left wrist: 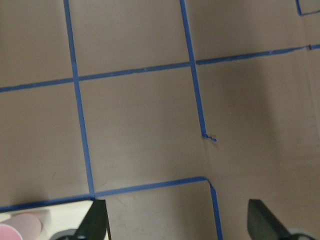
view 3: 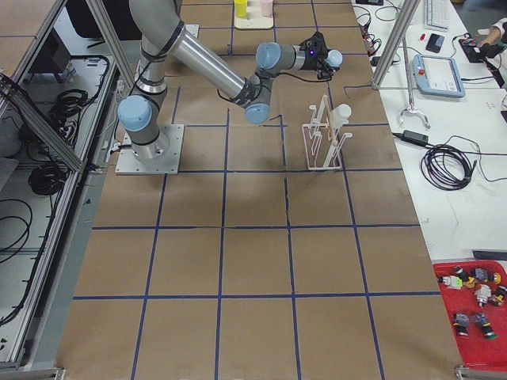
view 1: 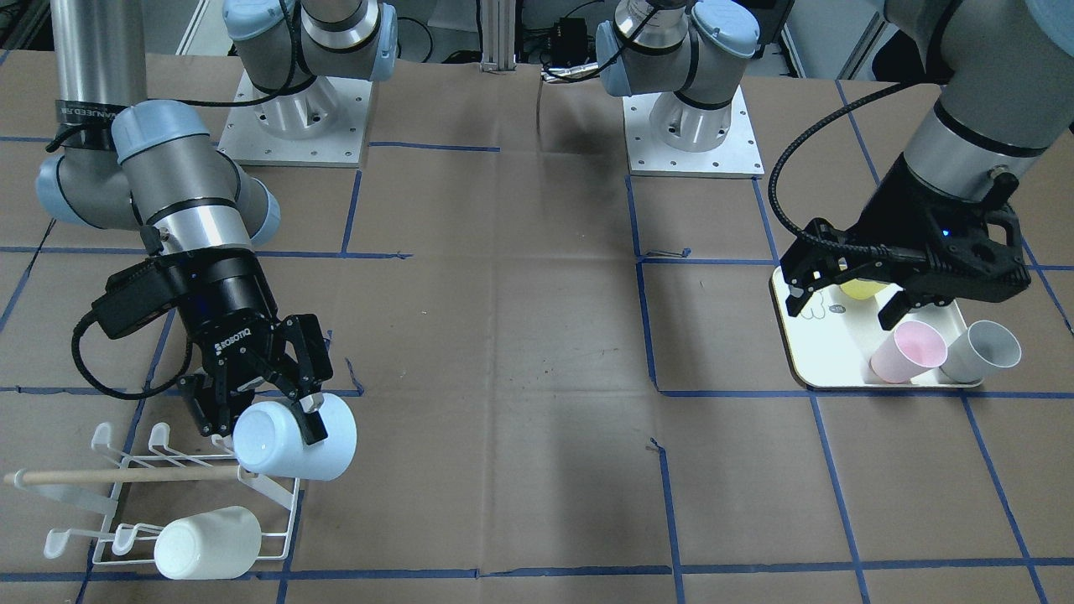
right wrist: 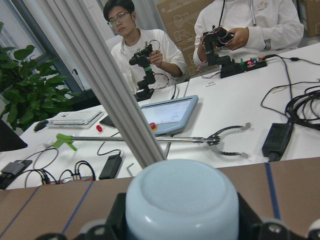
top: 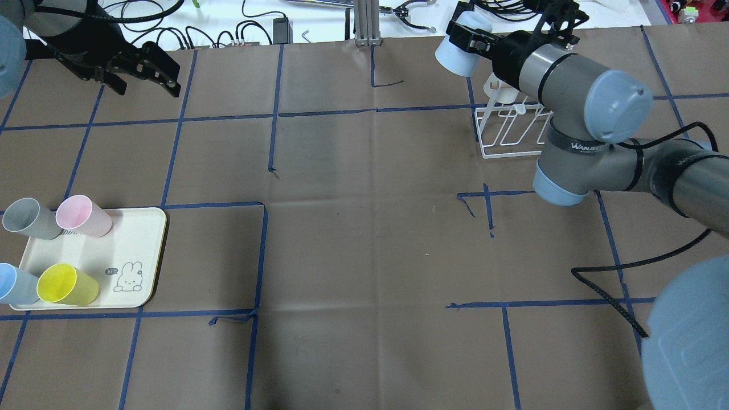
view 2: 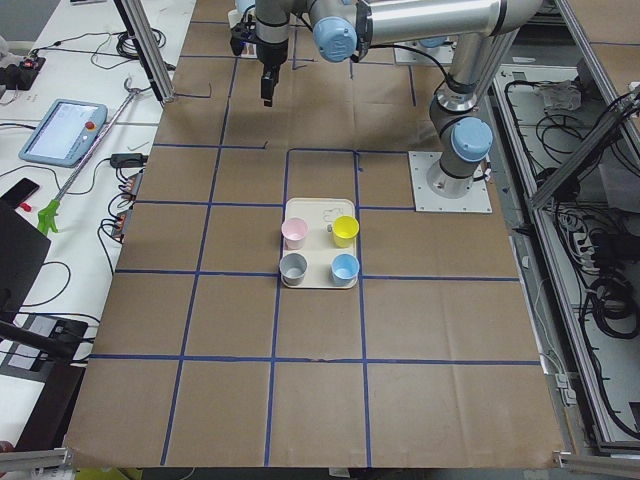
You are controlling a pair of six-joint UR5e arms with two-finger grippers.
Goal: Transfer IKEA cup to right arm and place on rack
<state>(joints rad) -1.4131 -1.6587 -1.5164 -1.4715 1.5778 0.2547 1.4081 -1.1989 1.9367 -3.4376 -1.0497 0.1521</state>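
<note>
My right gripper, the claw marked ROBOTIQ, is shut on a pale-blue cup. It holds the cup on its side just above the white wire rack, at the rack's end toward the table's middle. The cup also shows in the overhead view and fills the right wrist view, bottom outward. A white cup lies on the rack's prongs, and a wooden dowel crosses the rack. My left gripper is open and empty above the bare table beside the cream tray; the left wrist view shows its fingers apart.
The tray holds a pink cup, a grey cup, a yellow cup and a blue cup. Blue tape lines grid the brown table. Operators and cables are beyond the far edge.
</note>
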